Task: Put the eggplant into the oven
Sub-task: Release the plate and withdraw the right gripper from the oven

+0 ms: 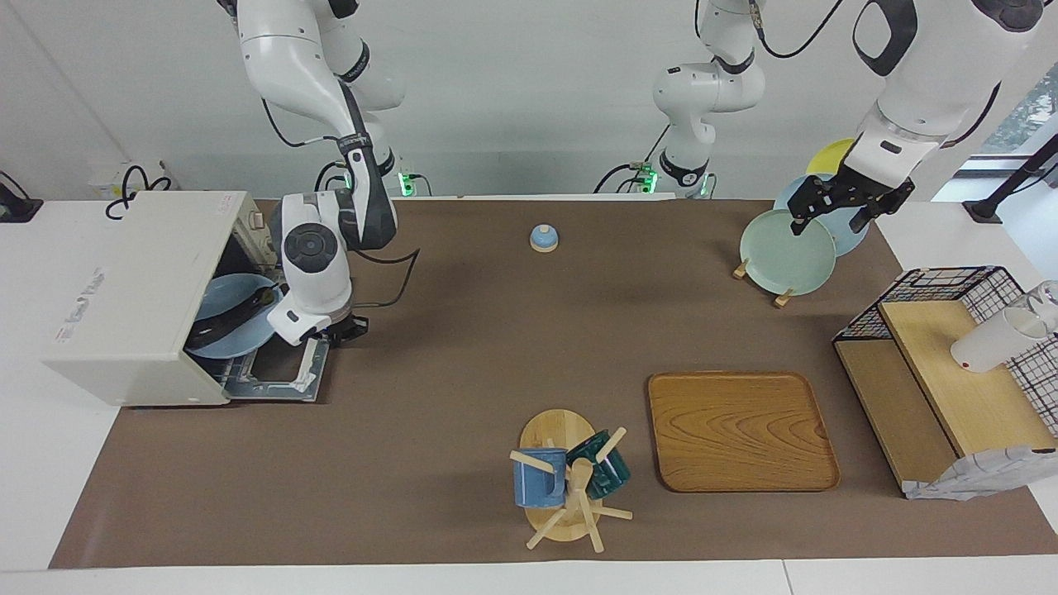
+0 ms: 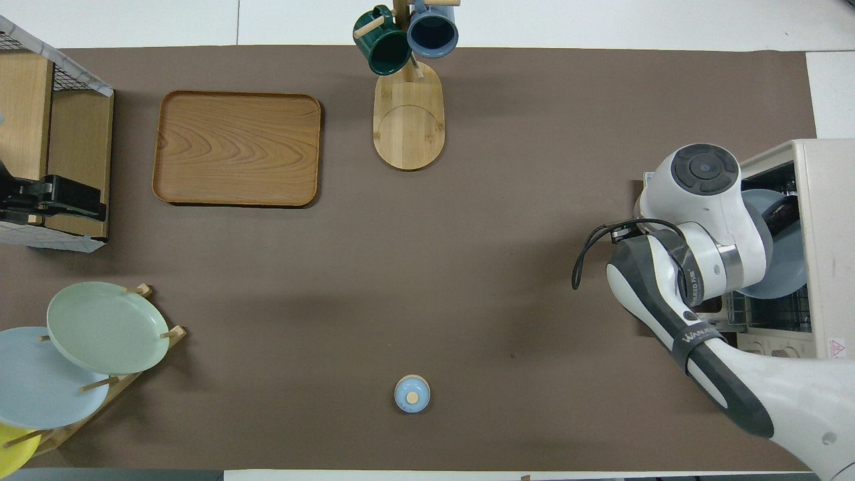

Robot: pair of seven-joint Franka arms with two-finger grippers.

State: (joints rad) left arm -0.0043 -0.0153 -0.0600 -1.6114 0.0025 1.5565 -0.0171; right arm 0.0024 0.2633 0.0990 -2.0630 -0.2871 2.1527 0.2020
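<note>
The off-white oven (image 1: 132,289) stands at the right arm's end of the table with its glass door (image 1: 277,382) dropped open. A light blue plate (image 1: 240,339) sits inside on the rack, and the dark eggplant (image 1: 225,322) lies across it. In the overhead view the eggplant (image 2: 783,214) shows as a dark patch on the plate (image 2: 778,267) inside the oven (image 2: 828,200). My right gripper (image 1: 335,330) is low over the open door, at its outer edge, with its fingers hidden under the hand. My left gripper (image 1: 829,221) waits, open and empty, over the wire shelf.
A plate rack (image 1: 785,252) with green, blue and yellow plates stands near the left arm. A small blue bell (image 1: 543,238), a wooden tray (image 1: 740,430), a mug tree (image 1: 566,479) with two mugs and a wire shelf (image 1: 950,372) also stand on the table.
</note>
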